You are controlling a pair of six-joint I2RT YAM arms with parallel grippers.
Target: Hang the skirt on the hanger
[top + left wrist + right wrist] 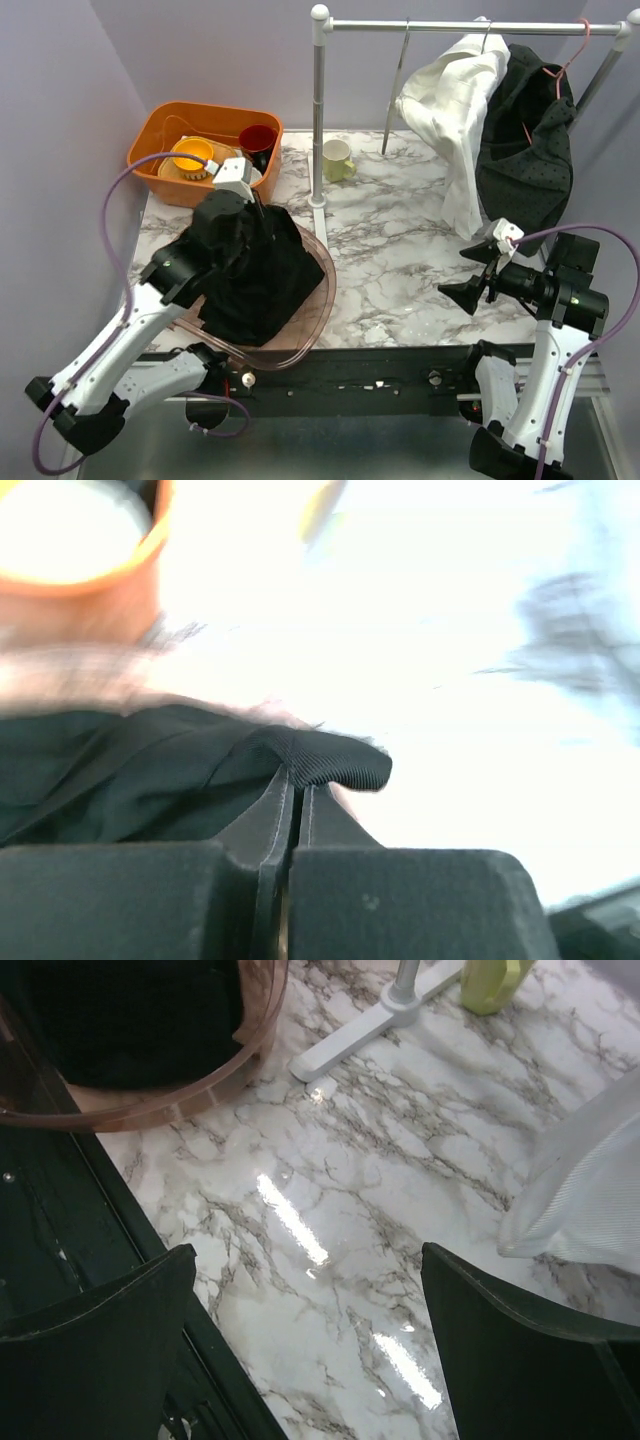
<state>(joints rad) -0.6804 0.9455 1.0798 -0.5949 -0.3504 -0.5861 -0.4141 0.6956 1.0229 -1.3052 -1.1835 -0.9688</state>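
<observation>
We are clamping left gripper [292, 795] on thin skirt [330, 761] fold above tub [324, 296]; risking slip during lift. Right gripper [308, 1260] fingers gaping apart.

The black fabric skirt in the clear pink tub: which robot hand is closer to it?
Left. The left gripper pinches the black skirt's ribbed edge over the tub; the right gripper hangs open across the marble table, touching nothing.

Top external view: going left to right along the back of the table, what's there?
orange tub → rack post → mug → white garment → black dotted garment
</observation>
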